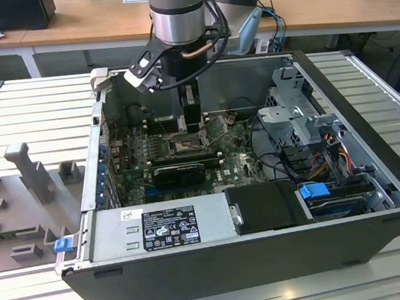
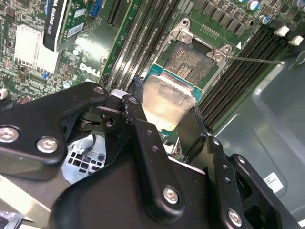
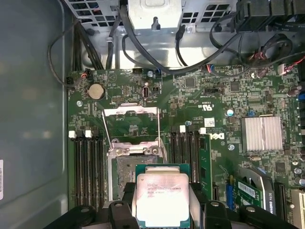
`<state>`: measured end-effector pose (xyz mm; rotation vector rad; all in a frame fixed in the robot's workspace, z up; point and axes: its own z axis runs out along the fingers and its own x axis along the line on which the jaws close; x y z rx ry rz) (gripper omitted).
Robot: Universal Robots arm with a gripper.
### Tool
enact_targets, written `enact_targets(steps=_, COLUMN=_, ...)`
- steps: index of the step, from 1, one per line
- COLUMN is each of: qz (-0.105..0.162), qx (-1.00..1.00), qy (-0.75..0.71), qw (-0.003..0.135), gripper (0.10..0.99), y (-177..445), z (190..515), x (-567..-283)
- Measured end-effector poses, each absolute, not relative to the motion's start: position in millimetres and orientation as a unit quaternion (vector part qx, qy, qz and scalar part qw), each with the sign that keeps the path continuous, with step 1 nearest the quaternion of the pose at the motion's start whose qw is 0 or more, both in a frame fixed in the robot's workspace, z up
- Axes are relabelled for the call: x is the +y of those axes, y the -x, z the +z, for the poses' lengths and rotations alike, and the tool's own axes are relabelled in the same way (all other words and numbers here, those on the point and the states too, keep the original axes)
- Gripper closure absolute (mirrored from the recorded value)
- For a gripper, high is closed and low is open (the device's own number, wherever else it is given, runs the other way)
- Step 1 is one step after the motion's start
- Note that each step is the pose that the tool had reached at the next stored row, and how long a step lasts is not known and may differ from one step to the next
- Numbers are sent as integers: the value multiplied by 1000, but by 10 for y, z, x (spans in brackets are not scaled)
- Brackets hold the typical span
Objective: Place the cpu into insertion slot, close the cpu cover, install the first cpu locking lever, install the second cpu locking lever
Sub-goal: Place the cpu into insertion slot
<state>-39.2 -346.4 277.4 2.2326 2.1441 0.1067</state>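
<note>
The hand (image 2: 164, 114) is clamped on the cpu (image 2: 167, 102), one black finger (image 2: 136, 112) on each of two opposite edges, spread no wider than the chip. In the first wrist view the cpu (image 3: 163, 198) lies flat in the hand (image 3: 163, 191), its pale metal face turned toward the camera and its green rim showing around it. The slot (image 3: 127, 171) sits just past the fingertips and partly under the chip's leading edge. Its grey pin field is bare, and whether the chip touches it cannot be told. In the second wrist view the slot (image 2: 188, 62) appears directly beyond the cpu. Farther out from the hand the cover (image 3: 131, 108) is swung open off the slot, with green board (image 3: 219, 95) showing through its window. Two thin levers (image 3: 158, 129) are raised free along its sides. Long black memory slots (image 3: 86, 162) run on both sides of the hand. In the exterior view the hand (image 1: 194, 128) reaches down into the open case (image 1: 267, 257), which lies on a slatted grey table (image 1: 33, 109), with the slot (image 1: 185, 146) just below the fingers.
</note>
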Motion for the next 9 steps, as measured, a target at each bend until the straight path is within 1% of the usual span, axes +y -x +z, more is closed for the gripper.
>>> enact_targets(steps=7, qz=34, qx=692, qy=-721, qw=20, gripper=557, y=394, z=2695, x=-3464)
enact_targets(steps=9, qz=34, qx=692, qy=-721, qw=20, gripper=557, y=393, z=2626, x=-3463)
